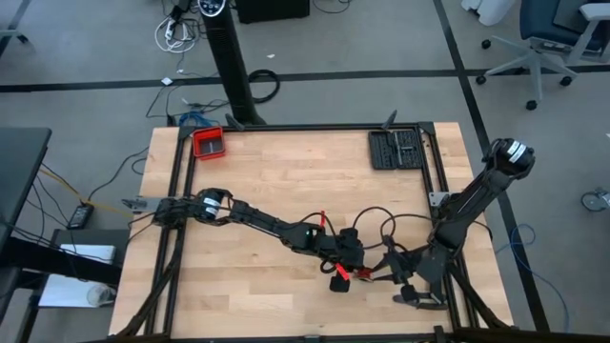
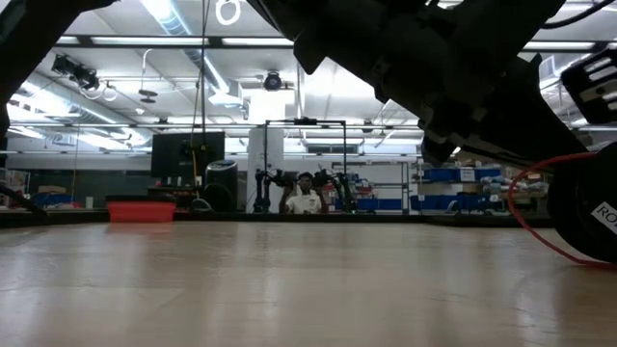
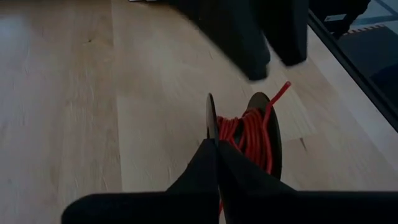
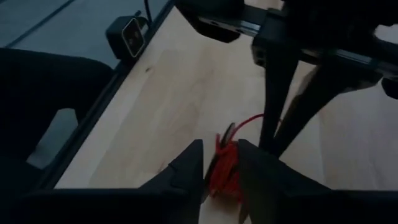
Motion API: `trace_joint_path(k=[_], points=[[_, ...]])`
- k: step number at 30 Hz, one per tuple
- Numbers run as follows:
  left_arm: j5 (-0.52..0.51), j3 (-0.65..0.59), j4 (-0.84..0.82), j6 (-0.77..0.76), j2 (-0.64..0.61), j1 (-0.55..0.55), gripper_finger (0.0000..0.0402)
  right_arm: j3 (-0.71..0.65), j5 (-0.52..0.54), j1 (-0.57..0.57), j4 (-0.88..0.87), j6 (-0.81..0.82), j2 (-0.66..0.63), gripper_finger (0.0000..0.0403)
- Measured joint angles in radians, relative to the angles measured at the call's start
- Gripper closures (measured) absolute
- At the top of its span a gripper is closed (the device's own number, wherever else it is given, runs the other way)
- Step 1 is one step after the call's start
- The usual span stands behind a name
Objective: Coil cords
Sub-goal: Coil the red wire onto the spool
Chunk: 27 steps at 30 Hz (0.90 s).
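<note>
- Near the front right of the desk point(image 1: 276, 171), seen from above, the left hand point(image 1: 341, 273) and the right hand point(image 1: 386, 272) meet over the red cord point(image 1: 358, 274), a small bundle lying between them. The left arm reaches far across the desk to get there, and the right arm folds down from its corner. A red tray point(image 1: 209, 143) and a black case point(image 1: 396, 149) sit well apart at the back edge, and a black cable point(image 1: 376, 221) loops just behind the hands.
- At desk height, dark arm parts fill the upper right. A thin red cord point(image 2: 540, 207) curves down to the desk at the right edge, a loose run not yet gathered, as I judge it. The right hand itself is out of view here.
- From the left wrist, the left hand point(image 3: 216, 146) has its fingers pressed together at the edge of the cord point(image 3: 249, 134), which is wound in tight turns between two dark discs like a small reel. I judge it pinches the reel to steady it. A free end point(image 3: 281, 92) sticks up and away from the coil.
- From the right wrist, the right hand point(image 4: 221, 160) is parted, its fingers either side of the cord point(image 4: 225, 168). The bundle's long axis runs roughly along the fingers.
</note>
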Motion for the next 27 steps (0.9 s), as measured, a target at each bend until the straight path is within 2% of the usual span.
trace_joint_path(k=[5, 11, 15, 20, 27], points=[[0.0, 0.0, 0.002, -0.005, 0.0, 0.0, 0.0401, 0.0, -0.001, -0.008, 0.085, -0.039, 0.057, 0.0287], [-0.001, -0.001, 0.003, -0.008, 0.0, 0.0, 0.0401, 0.0, 0.006, -0.008, 0.136, -0.051, 0.106, 0.0293], [-0.002, -0.001, 0.004, -0.026, 0.0, 0.0, 0.0401, 0.0, 0.016, -0.019, 0.154, -0.051, 0.14, 0.0319], [-0.002, -0.002, 0.005, -0.027, 0.0, 0.0, 0.0401, 0.0, 0.017, -0.026, 0.153, -0.057, 0.155, 0.0391], [-0.002, -0.002, 0.006, -0.028, 0.001, 0.001, 0.0401, 0.001, 0.025, -0.016, 0.087, -0.039, 0.119, 0.0399]])
